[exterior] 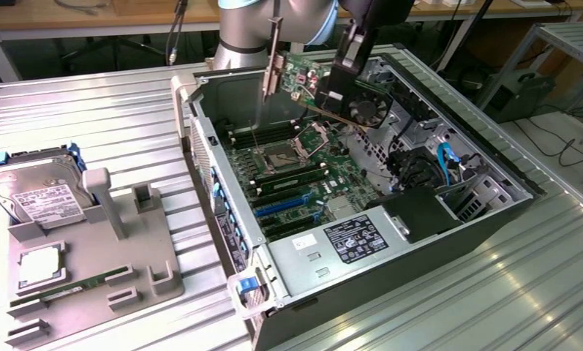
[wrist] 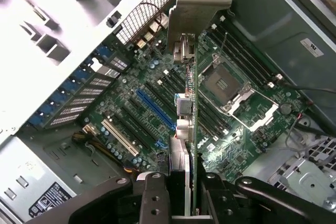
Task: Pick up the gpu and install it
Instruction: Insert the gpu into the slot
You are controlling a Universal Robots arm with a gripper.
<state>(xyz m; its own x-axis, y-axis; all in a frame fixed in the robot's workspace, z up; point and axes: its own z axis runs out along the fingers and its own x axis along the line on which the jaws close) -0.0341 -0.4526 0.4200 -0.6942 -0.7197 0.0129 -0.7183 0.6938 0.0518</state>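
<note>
The gpu (exterior: 316, 86) is a green card with a black round fan (exterior: 367, 110) and a pale metal end bracket (exterior: 270, 73). It hangs tilted in the air above the far end of the open computer case (exterior: 486, 212). My gripper (exterior: 338, 79) is shut on the card's upper edge. In the wrist view the gpu (wrist: 192, 129) appears edge-on between the black fingers (wrist: 152, 198), with its bracket (wrist: 197, 3) pointing away. Under it lies the motherboard (wrist: 131, 124) with a long blue slot (wrist: 155, 109) and the bare processor socket (wrist: 223, 80).
The case lies on its side on a ribbed metal table (exterior: 96, 117), with a power supply (exterior: 350, 238) at its near end and cables (exterior: 448, 164) at the exterior view's right. A grey fixture (exterior: 125, 270) at the exterior view's left holds a hard drive (exterior: 37, 194), a processor (exterior: 39, 267) and a RAM stick (exterior: 72, 285).
</note>
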